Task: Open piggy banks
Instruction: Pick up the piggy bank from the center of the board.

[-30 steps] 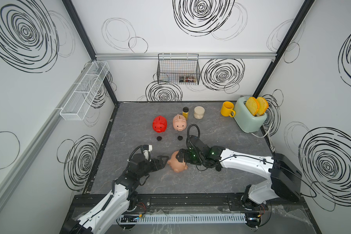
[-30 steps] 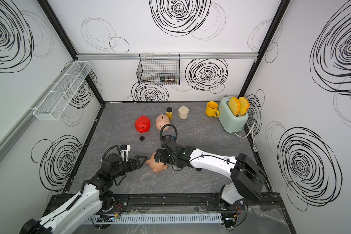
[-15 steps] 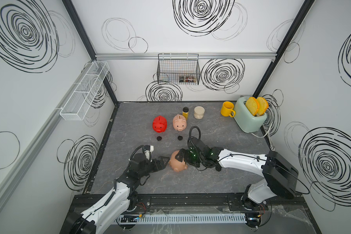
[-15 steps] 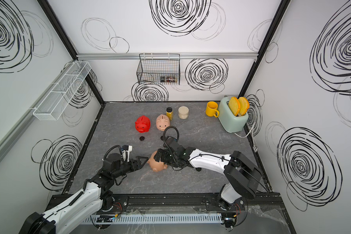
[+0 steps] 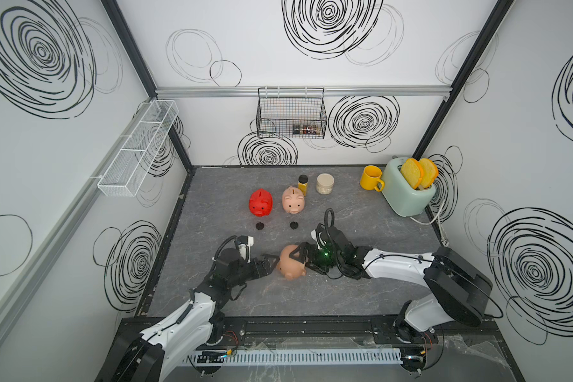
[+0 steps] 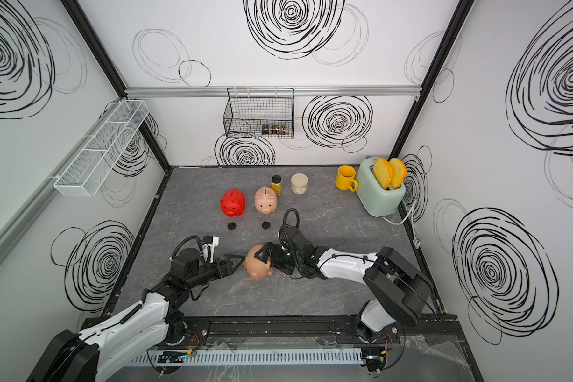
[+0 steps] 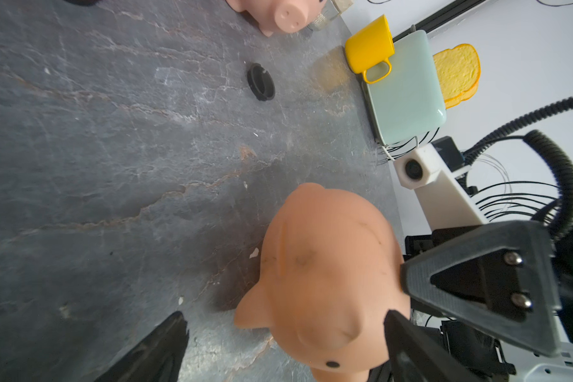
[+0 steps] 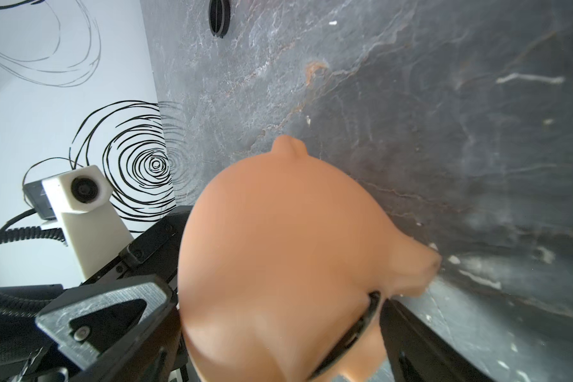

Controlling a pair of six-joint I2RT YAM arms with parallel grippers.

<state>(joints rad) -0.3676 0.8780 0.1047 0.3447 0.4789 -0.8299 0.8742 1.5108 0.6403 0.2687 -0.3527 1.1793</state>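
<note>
The peach-tan piggy bank point(image 5: 290, 266) point(image 6: 258, 267) lies tilted near the table's front, snout toward the front edge. My right gripper point(image 5: 300, 263) point(image 6: 268, 258) point(image 8: 275, 297) is open and straddles its body, one finger beside the black belly plug point(image 8: 361, 325), which sits in the pig. My left gripper point(image 5: 271, 263) point(image 6: 240, 263) point(image 7: 284, 316) is open at the pig's point(image 7: 325, 274) head end. The red piggy bank point(image 5: 260, 202) and the pale pink one point(image 5: 292, 200) stand farther back, each with a loose black plug point(image 5: 260, 226) point(image 5: 293, 225) in front.
At the back right stand a yellow mug point(image 5: 370, 178) and a mint toaster point(image 5: 406, 195) with toast, and two small jars point(image 5: 303, 184) point(image 5: 325, 184) stand behind the pink pig. A wire basket point(image 5: 291, 114) and a white rack point(image 5: 139, 152) hang on the walls.
The peach-tan pig has turned a little between the right gripper's fingers. My left gripper is still by the pig's head.
</note>
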